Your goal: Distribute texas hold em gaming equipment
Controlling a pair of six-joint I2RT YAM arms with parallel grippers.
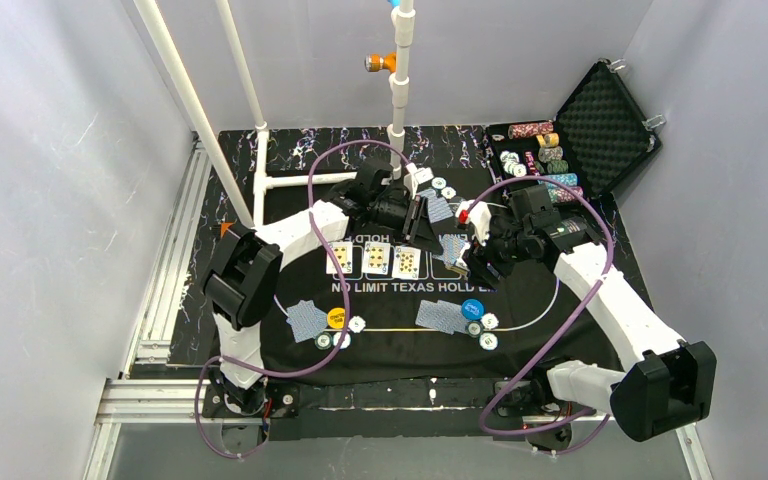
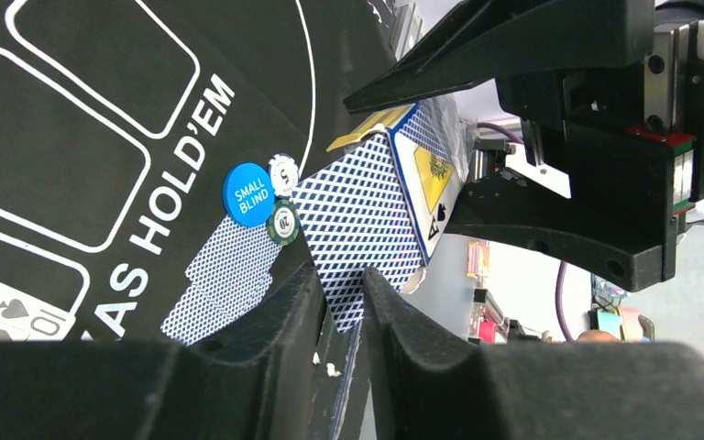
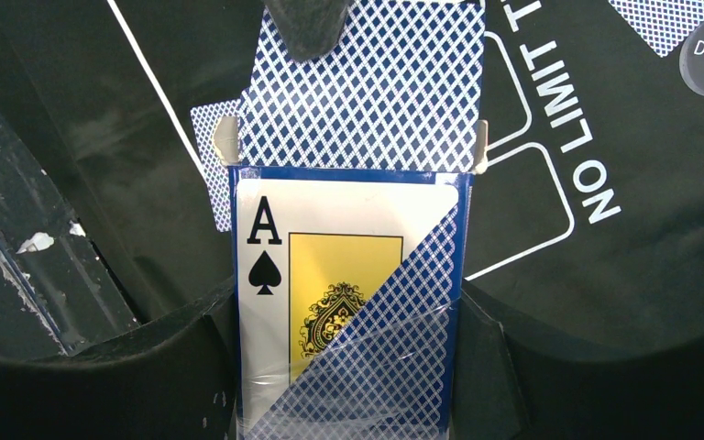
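While your right gripper (image 3: 344, 312) is clamped across the deck box (image 3: 330, 275), a playing card (image 3: 367, 92) juts beyond its fingertips, between your left gripper's (image 2: 339, 280) nearly closed jaws; whether they pinch it yet does not show. Expect the card to be light, slick and bendy, so pinch it flat at its free end and pull straight.

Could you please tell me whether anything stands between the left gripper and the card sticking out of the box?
Nothing visible does. The left gripper's fingers flank the card protruding from the box held by the right gripper. Whether they pinch it yet is unclear.
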